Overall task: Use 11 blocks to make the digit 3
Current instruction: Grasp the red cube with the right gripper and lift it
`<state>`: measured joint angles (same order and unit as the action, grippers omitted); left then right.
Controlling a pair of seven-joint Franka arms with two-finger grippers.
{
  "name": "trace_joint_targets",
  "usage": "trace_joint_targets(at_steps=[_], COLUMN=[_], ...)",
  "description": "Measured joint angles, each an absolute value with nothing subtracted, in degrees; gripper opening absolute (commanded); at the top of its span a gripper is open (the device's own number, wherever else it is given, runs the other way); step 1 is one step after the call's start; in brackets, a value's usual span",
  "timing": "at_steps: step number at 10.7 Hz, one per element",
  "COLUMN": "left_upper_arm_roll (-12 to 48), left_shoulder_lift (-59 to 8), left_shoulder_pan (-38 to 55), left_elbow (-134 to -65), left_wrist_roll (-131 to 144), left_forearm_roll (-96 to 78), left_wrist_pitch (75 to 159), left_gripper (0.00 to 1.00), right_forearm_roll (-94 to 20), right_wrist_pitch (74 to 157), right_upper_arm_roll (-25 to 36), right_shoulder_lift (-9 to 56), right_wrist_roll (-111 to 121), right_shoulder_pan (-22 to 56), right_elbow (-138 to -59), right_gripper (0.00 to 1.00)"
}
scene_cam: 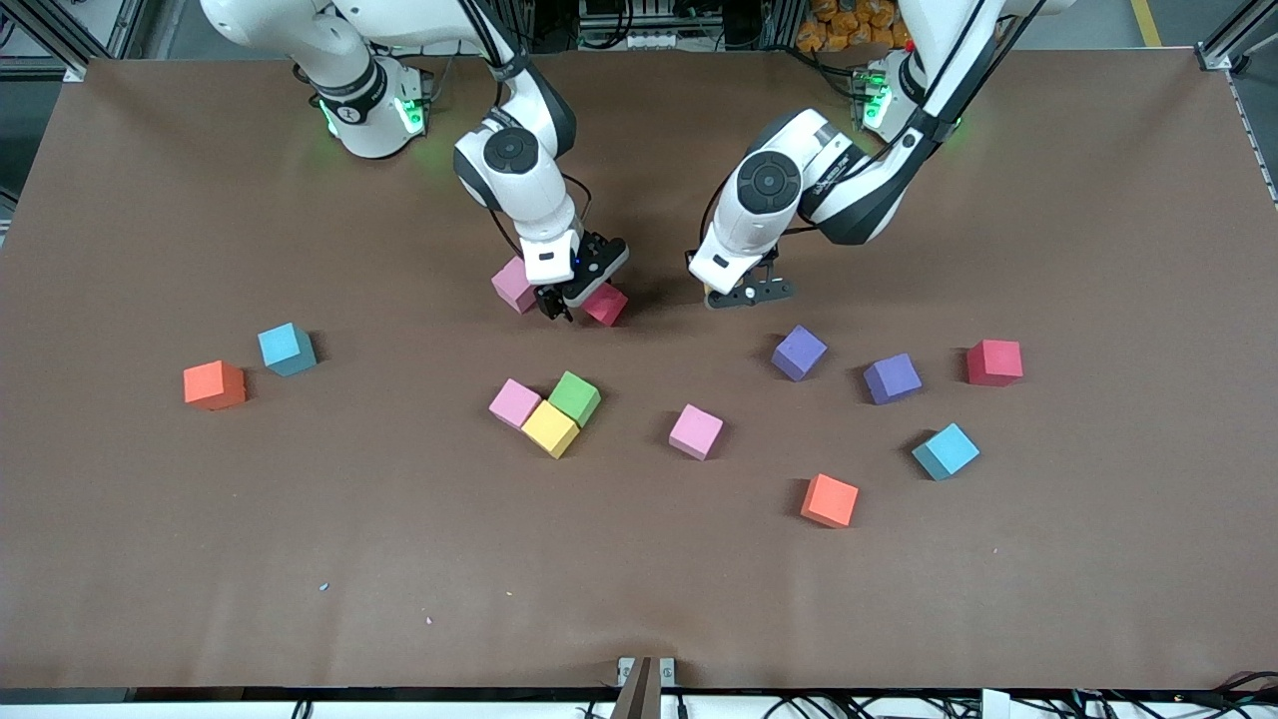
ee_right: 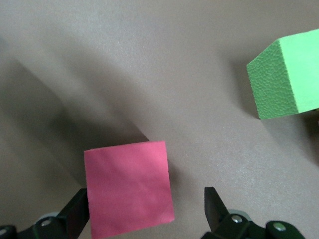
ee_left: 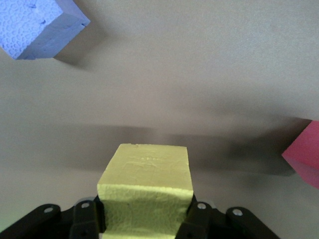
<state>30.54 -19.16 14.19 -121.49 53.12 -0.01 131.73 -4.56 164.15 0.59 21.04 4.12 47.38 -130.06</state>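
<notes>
Matte, pebbled foam blocks (ee_left: 147,186); dull brown table (scene_cam: 639,579).

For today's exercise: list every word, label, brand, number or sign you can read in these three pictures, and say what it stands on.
None can be read.
The foam blocks, such as the yellow block held in the left gripper and the red block between the open fingers of the right gripper, have plain faces.
The brown table cover has no print.
The arms show no legible marking.

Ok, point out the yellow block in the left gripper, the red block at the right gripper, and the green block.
yellow block (ee_left: 145,191): left wrist view, its top face.
red block (ee_right: 128,186): right wrist view, middle of its top face.
green block (scene_cam: 575,396): front view, its top face.
</notes>
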Motion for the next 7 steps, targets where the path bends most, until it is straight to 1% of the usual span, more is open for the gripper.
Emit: trace_joint_targets(at_steps=[3,7], left_upper_arm_roll=[30.5,30.5], left_shoulder_lift=[-19.3,-20.8], left_shoulder_pan=[14.2,14.2], left_elbow=[-121.5,-121.6], left_wrist_roll=[53.2,53.2], left_forearm_roll=[0.0,0.0], left_wrist_pitch=[130.7,129.0], left_gripper=[0.00,0.00], right_forearm_roll=[-4.6,-4.6], right_wrist_pitch=[164.0,164.0], right_upper_arm_roll=[0.6,0.4], right_shoulder_lift=[21.5,22.9], right_wrist_roll=[4.1,4.1], right_shoulder_pan=[47.4,47.6], right_elbow=[-129.4,-128.3], right_gripper=[1.00,0.96])
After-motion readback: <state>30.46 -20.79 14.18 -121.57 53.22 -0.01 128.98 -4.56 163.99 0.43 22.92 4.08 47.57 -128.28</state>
